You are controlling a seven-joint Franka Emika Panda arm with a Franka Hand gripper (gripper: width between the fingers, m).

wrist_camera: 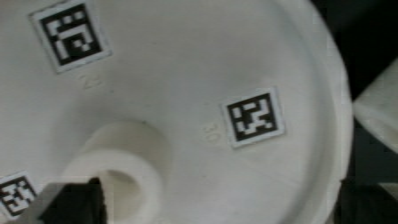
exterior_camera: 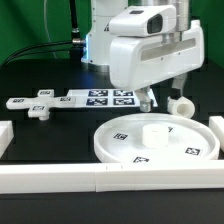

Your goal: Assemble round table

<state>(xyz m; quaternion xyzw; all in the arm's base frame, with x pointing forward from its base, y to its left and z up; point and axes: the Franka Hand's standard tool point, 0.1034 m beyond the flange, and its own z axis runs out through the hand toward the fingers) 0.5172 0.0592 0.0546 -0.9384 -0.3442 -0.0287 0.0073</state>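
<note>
The large white rimmed disc (exterior_camera: 155,140) lies flat near the front of the table, its central hub (exterior_camera: 157,128) facing up. It fills the wrist view (wrist_camera: 196,90), where its hub (wrist_camera: 111,165) and square tags show. My gripper (exterior_camera: 147,102) hangs just above the disc's far rim, open and empty. In the wrist view its dark fingertips (wrist_camera: 39,200) stand wide apart at the picture's edges, with the gripper (wrist_camera: 210,205) over the disc. The short cylinder leg (exterior_camera: 181,104) lies on its side behind the disc on the exterior view's right. The small base piece (exterior_camera: 38,110) lies at the far left.
The marker board (exterior_camera: 100,98) lies behind the disc, left of the gripper. Long white rails border the front (exterior_camera: 100,182), the left (exterior_camera: 5,135) and the right (exterior_camera: 215,128). The arm's white body (exterior_camera: 150,50) looms over the back of the table.
</note>
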